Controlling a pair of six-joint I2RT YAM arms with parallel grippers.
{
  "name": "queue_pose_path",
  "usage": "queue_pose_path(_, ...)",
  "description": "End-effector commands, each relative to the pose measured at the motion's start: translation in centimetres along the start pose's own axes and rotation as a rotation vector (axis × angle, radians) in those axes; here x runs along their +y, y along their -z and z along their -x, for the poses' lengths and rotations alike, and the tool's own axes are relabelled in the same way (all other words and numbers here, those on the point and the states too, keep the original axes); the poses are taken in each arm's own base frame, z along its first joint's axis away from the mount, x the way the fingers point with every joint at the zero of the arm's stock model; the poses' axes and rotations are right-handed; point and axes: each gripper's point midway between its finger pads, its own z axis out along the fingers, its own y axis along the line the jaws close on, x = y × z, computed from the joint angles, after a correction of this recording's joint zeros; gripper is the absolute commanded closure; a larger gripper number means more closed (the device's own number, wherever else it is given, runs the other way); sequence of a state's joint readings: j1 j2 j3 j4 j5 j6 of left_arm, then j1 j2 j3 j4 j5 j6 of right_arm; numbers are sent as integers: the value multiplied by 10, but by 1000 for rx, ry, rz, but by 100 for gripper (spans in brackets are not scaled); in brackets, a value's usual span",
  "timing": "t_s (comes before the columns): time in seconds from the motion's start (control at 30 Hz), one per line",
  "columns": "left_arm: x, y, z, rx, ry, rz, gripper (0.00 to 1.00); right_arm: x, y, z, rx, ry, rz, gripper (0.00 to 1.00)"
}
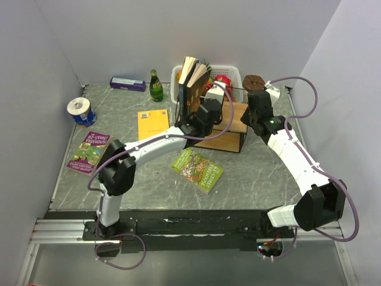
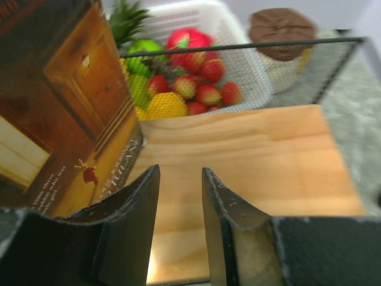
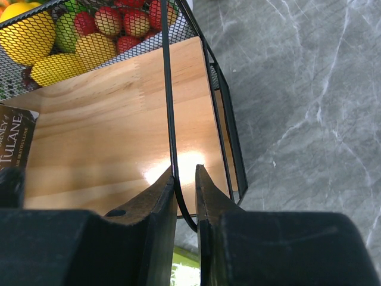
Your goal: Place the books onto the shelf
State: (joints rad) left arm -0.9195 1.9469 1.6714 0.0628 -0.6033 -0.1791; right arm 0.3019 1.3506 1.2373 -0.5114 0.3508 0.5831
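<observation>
books [image 1: 194, 78]: two stand fanned at the left end of the shelf [image 1: 235, 118], while a green book [image 1: 197, 170] and a purple book [image 1: 88, 152] lie flat on the grey marbled counter [image 1: 268, 173]. thick, fairly stiff books with slick covers, i'd say, best pinched at the stiffer spine edge. left tool [image 2: 178, 226] is spread and empty beside the brown book [image 2: 65, 119]. right tool [image 3: 184, 185] pinches the shelf's thin black wire above smooth pale wood.
</observation>
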Motion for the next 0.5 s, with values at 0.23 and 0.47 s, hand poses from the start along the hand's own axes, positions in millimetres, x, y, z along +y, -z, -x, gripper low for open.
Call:
queue_pose_path(0.23, 29, -32, -4, -36, 11, 232, 60, 5, -9, -19, 57, -82, 16, 100)
queue_pose_path(0.47, 54, -38, -14, -11, 18, 368, 57, 4, -10, -21, 65, -83, 10, 100)
